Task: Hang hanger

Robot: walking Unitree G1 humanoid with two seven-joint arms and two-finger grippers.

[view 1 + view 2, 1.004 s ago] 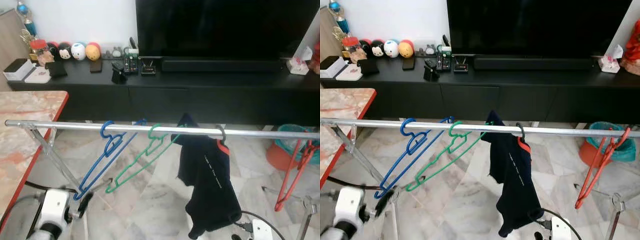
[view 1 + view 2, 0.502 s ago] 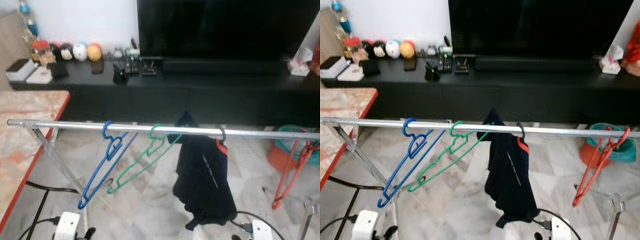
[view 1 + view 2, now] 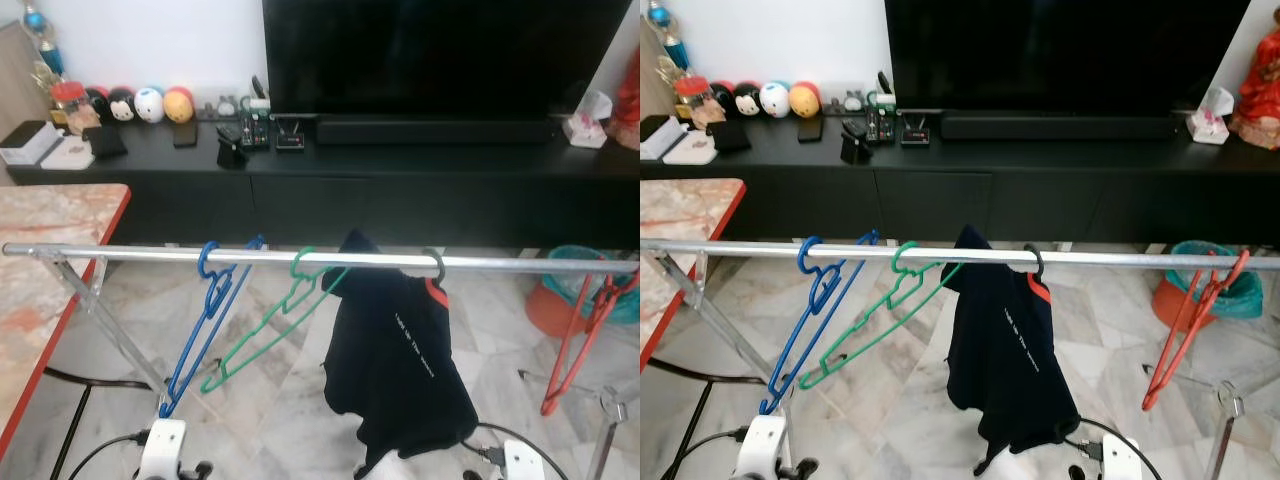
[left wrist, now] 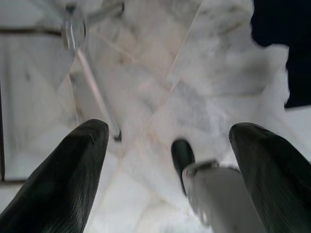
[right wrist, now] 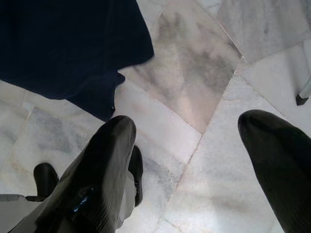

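A silver rail (image 3: 130,253) runs across the view at mid height. On it hang a blue hanger (image 3: 208,305), a green hanger (image 3: 272,325), a black hanger hook (image 3: 438,264) carrying a dark navy garment (image 3: 400,365), and a red hanger (image 3: 578,345) at the far right. My left arm (image 3: 165,450) is low, under the blue hanger's bottom end. In the left wrist view, my left gripper (image 4: 169,128) is open over the marble floor. My right arm (image 3: 522,462) is low beside the garment's hem, and my right gripper (image 5: 187,119) is open and empty.
The rack's slanted legs (image 3: 105,315) stand at left and a leg (image 3: 605,435) at right. A marble table with a red edge (image 3: 70,300) sits at left. Behind are a black TV console (image 3: 330,195) and an orange bucket (image 3: 560,300). Cables (image 3: 95,380) cross the floor.
My left arm has dropped from beside the blue hanger's lower end to the bottom edge of the view. The dark garment has swung and spread. The camera has shifted slightly.
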